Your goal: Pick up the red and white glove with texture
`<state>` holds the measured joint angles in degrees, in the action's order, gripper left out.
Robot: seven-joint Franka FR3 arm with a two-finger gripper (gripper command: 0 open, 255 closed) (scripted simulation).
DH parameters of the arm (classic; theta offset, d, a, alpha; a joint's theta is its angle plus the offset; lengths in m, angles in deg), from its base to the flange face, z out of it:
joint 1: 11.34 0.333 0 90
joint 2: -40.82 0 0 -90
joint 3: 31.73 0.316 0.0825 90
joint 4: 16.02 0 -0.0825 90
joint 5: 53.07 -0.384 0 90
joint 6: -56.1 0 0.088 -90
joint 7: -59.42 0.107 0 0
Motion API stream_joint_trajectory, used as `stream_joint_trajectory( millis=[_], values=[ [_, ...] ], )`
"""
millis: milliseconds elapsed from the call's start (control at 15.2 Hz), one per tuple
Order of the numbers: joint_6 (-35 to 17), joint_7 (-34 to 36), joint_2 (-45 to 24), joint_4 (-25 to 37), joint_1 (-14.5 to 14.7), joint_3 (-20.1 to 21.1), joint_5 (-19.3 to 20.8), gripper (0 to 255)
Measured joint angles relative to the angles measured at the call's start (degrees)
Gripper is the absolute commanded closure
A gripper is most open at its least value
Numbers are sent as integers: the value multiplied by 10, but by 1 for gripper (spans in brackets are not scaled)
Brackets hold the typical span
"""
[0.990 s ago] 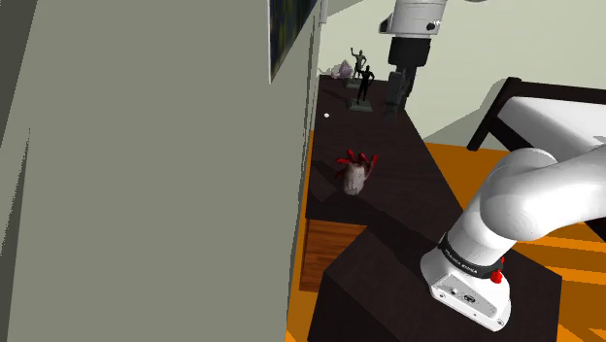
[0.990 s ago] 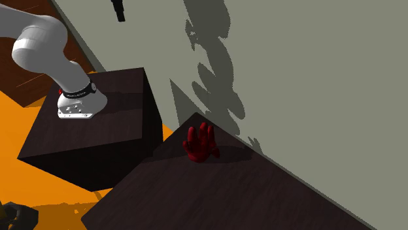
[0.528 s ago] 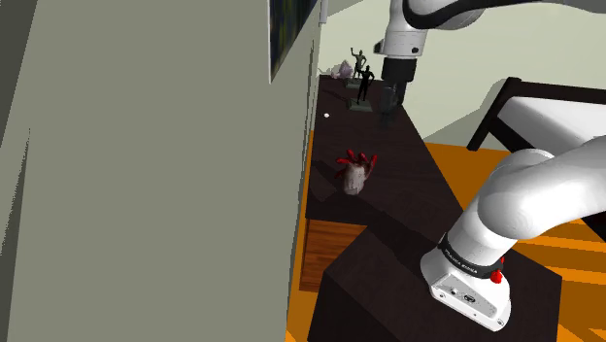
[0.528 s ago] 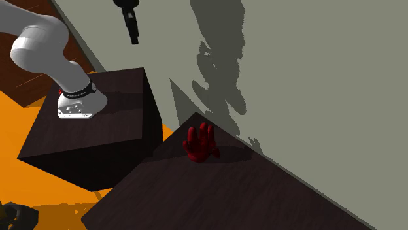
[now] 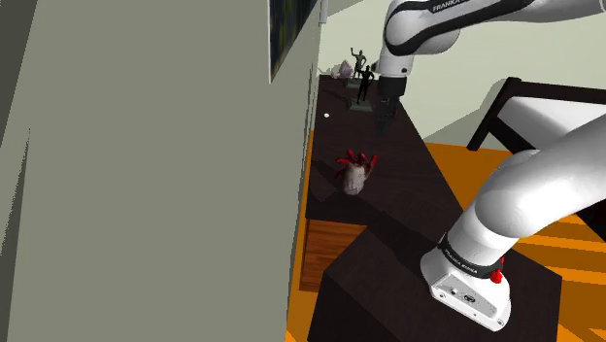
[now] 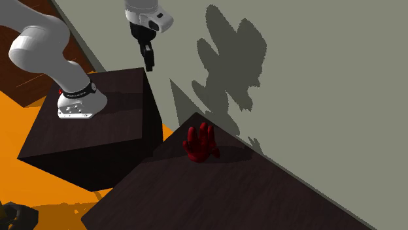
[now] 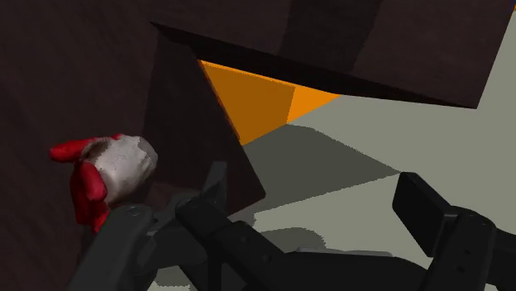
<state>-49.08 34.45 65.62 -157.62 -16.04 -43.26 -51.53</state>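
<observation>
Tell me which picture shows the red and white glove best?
The wrist view: the red and white glove looks close, red fingers and whitish cuff clear. The shoulder view shows it small; the second exterior view shows its red side.

A plain grey-green wall point(image 5: 146, 155) runs along the shoulder view's left, with a dark framed picture point(image 5: 291, 34) hung high on it. Against it stands a long dark bench point(image 5: 398, 194), with small dark figurines point(image 5: 362, 70) at its far end. The floor point(image 5: 458, 160) is bright orange. Soft shadows point(image 6: 229, 59) lie on the wall.
</observation>
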Motion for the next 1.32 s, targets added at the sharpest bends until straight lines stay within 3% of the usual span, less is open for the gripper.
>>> stream_joint_trajectory(
  millis=[660, 1320],
  values=[
    [-105, -110, -210, 75, -28, -72, -12, 0],
    [-155, -224, -443, 219, -82, -94, -79, 0]
  ],
)
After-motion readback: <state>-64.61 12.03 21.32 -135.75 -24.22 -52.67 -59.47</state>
